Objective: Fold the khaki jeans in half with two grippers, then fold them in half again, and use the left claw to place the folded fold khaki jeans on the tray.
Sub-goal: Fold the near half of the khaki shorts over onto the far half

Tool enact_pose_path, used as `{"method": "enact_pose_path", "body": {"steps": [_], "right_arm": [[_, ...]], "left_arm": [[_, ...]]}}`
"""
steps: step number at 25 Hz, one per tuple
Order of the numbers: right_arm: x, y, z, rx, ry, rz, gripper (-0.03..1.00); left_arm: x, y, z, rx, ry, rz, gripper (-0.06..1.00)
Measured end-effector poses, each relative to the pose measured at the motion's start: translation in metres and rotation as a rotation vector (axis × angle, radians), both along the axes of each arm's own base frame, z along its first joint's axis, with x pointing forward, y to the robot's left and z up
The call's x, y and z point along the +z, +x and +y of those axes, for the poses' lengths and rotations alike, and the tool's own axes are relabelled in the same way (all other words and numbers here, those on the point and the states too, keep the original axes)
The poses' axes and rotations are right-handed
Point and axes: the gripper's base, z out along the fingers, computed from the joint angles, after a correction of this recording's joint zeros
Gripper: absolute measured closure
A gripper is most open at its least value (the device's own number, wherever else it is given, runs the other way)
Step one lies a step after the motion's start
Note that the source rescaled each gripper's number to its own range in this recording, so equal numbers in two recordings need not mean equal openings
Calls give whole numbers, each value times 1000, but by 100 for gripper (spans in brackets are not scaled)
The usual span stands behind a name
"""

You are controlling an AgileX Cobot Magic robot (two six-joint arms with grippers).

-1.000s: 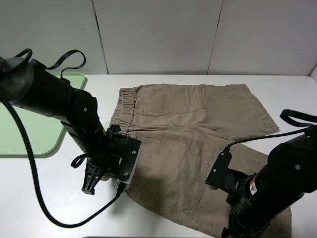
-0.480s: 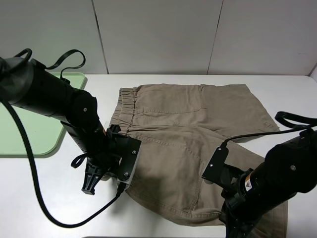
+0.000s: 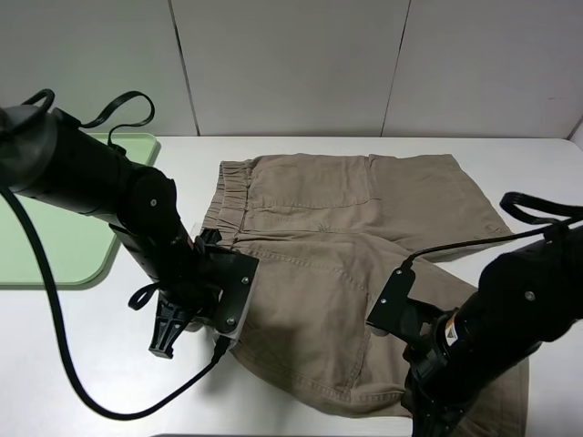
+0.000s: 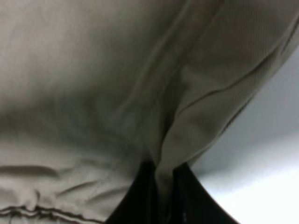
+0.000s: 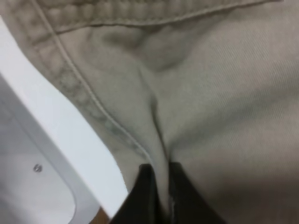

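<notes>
The khaki jeans [image 3: 346, 228] lie spread flat on the white table, waistband to the left and legs to the right. My left gripper [image 3: 221, 335] sits at the near-left waistband corner. In the left wrist view the left gripper [image 4: 163, 196] is shut on a pinched ridge of the khaki jeans [image 4: 117, 84]. My right gripper [image 3: 426, 408] is low over the near leg's side edge. In the right wrist view the right gripper [image 5: 161, 196] is shut on a fold of the khaki jeans [image 5: 224, 107] beside the stitched side seam. The pale green tray [image 3: 55, 237] lies at the far left, partly behind the left arm.
The table's near edge [image 3: 291, 433] runs just below both grippers, and the right wrist view shows the white table top beside the near leg's side edge. Black cables [image 3: 64, 355] loop from the left arm over the table. A grey panelled wall [image 3: 291, 64] stands behind.
The right gripper has closed on the near leg's side edge and its arm has shifted slightly left, bunching the near leg. The left arm and its grip have stayed still.
</notes>
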Motion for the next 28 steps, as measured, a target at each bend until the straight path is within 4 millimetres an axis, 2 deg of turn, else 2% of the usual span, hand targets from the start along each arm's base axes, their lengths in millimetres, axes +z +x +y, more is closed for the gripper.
{"method": "enact_pose_path", "body": {"steps": [4,10,16,20,28], "right_arm": [[11,8,11,20,-9,55,97],[33,23,24,-43,-42,80,97],[75,36,27,-86,-45,-20,97],[102,38,26,-79,-27,-71,97],[134,36,23,-109,-7,-90,97]], "left_arm": [[17,0,2,-41,-9,-50,94],[40,-3,4,-53,-35,-92,94],[55,-6,6,-64,-42,-107,94],[63,-8,9,-55,-35,-116,94],[90,-15,24,0,25,-154,94]]}}
